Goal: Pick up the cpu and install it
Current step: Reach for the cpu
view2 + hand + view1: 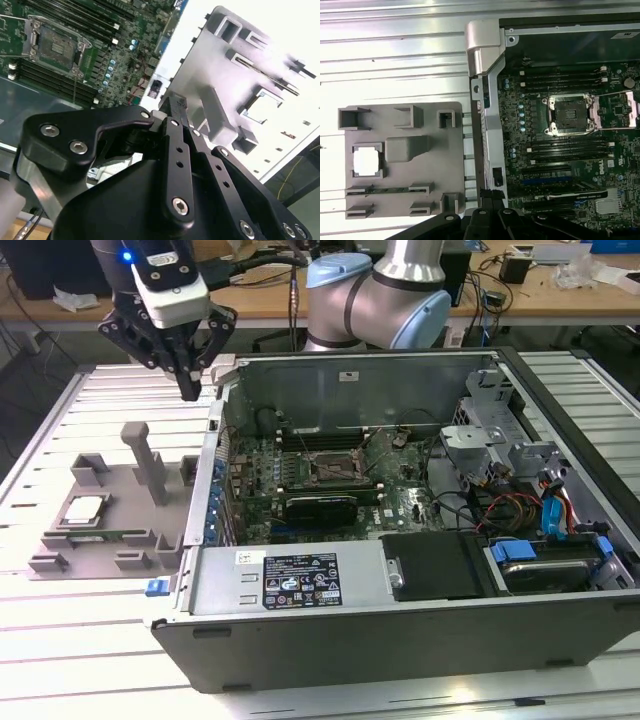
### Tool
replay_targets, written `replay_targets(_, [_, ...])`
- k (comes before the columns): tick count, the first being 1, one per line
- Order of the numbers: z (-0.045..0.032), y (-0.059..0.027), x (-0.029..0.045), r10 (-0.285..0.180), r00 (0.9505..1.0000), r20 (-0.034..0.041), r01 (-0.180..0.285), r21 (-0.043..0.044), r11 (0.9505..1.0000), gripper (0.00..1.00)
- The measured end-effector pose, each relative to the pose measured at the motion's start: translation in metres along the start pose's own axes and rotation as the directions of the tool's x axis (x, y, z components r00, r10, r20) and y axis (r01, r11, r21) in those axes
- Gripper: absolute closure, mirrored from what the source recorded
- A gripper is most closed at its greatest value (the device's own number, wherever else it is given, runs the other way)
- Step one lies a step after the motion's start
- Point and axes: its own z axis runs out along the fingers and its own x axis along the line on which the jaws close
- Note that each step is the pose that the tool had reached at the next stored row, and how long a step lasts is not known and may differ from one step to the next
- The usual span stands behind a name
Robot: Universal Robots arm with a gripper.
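On the slatted table at the exterior view's left, a grey fixture tray (120, 515) carries the cpu (85, 508), which lies flat in a square pocket of the tray with its silver top facing up. The gripper (190, 390) hangs above the far end of the tray, close to a corner of the open computer case (400, 610) and well apart from the cpu. Its fingers are pressed together at the tips with nothing between them. Inside the case, the motherboard socket (335, 470) sits bare.

In the second wrist view, the gripper (172, 102) is seen from behind, its black fingers meeting in a closed, empty point. The pale tray (200, 65) lies beyond them on one side and the socket (55, 47) on the other.

In the first wrist view, the cpu (366, 161) shows bright in its pocket on the tray (445, 150). The case wall (485, 50) runs between the tray and the socket (570, 115), and the gripper (492, 192) points at that wall.
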Motion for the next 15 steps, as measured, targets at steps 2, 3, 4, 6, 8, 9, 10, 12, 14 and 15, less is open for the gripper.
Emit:
replay_targets(2, [0.0000, 0.0001, 0.0047, 0.000, 1.0000, 0.0003, 0.000, -0.0001, 1.0000, 0.89])
replay_targets(3, [-0.0001, 0.0002, 0.0084, 0.000, 1.0000, 0.0004, 0.000, -0.0001, 1.0000, 0.89])
replay_targets(4, [-0.0002, 0.0004, 0.0129, 0.000, 1.0000, 0.0006, 0.000, -0.0001, 1.0000, 0.89])
replay_targets(6, [-0.0003, 0.0008, 0.0178, 0.000, 1.0000, 0.0007, 0.000, -0.0001, 1.0000, 0.89])
replay_targets(8, [-0.0004, 0.0012, 0.0232, 0.000, 1.0000, 0.0009, 0.000, -0.0001, 1.0000, 0.89])
replay_targets(9, [-0.0005, 0.0015, 0.0258, 0.000, 1.0000, 0.0009, 0.000, 0.0000, 1.0000, 0.89])
replay_targets(10, [-0.0005, 0.0018, 0.0280, 0.000, 1.0000, 0.0009, 0.000, -0.0001, 1.0000, 0.89])
replay_targets(12, [-0.0006, 0.0024, 0.0337, 0.000, 1.0000, 0.0011, 0.000, -0.0001, 1.0000, 0.89])
replay_targets(14, [-0.0007, 0.0032, 0.0410, 0.000, 1.0000, 0.0013, 0.000, -0.0002, 1.0000, 0.89])
replay_targets(15, [-0.0007, 0.0034, 0.0435, 0.000, 1.0000, 0.0013, 0.000, -0.0002, 1.0000, 0.89])
